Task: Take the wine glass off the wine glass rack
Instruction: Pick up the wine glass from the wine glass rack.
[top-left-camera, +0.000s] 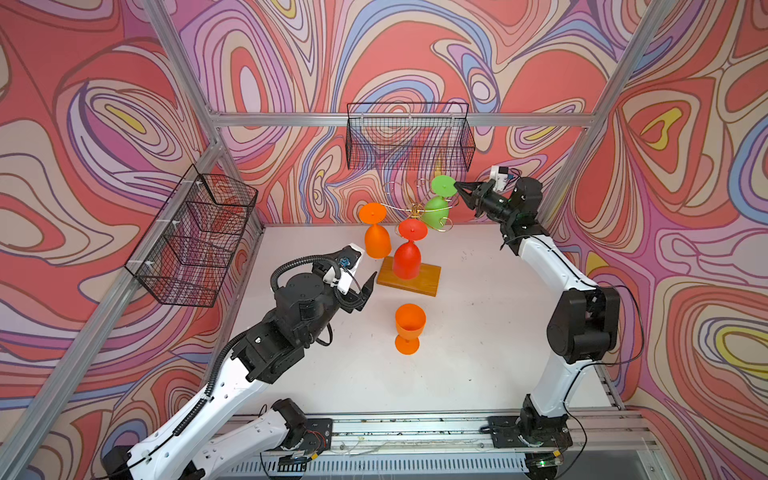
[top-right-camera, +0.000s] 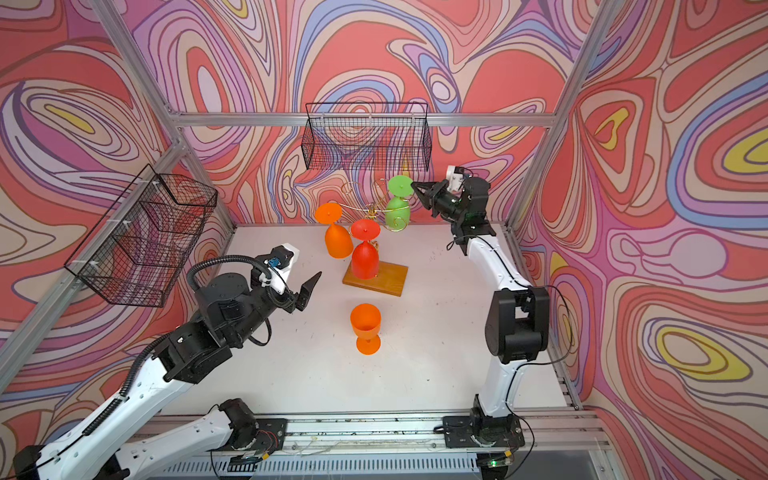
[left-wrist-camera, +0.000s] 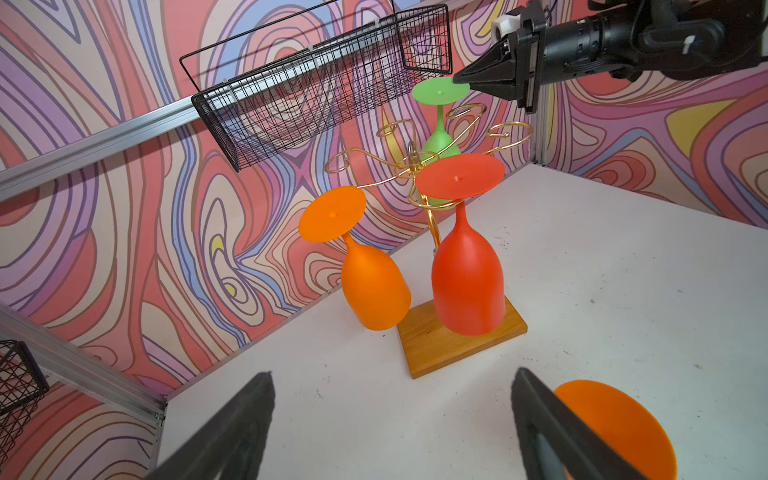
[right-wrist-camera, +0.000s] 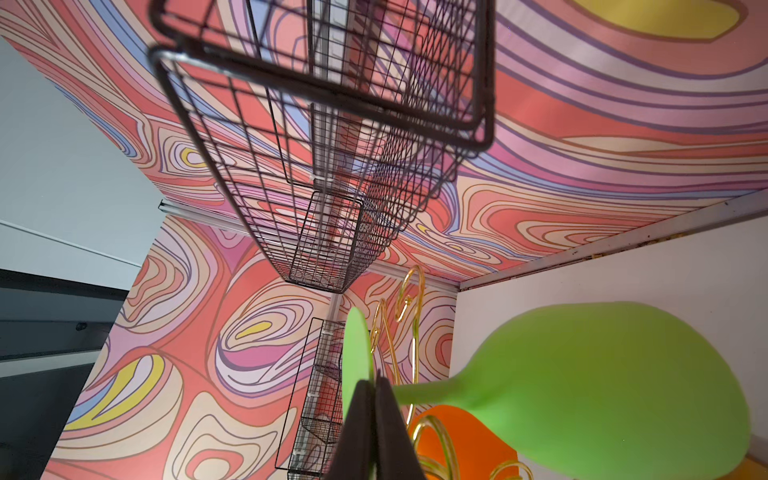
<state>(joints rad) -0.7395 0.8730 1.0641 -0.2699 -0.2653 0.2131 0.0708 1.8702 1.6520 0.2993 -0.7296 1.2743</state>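
Observation:
The wine glass rack (top-left-camera: 424, 279) is a gold wire stand on a brown wooden base, at the back of the table. A green wine glass (top-left-camera: 436, 212) hangs bowl down and tilted among its far arms. My right gripper (top-left-camera: 457, 187) is shut on the rim of its round foot (left-wrist-camera: 438, 89), as the right wrist view shows with the right gripper (right-wrist-camera: 374, 382) pinching the thin green disc. A red glass (top-left-camera: 408, 257) and an orange glass (top-left-camera: 377, 241) hang bowl down on nearer arms. My left gripper (left-wrist-camera: 395, 374) stands open and holds nothing, left of the base.
An orange glass (top-left-camera: 409, 326) stands upright on the white table in front of the rack, close to the left gripper's finger (left-wrist-camera: 540, 415). A black wire basket (top-left-camera: 409, 137) hangs on the back wall just above the green glass. Another basket (top-left-camera: 195, 237) hangs on the left wall.

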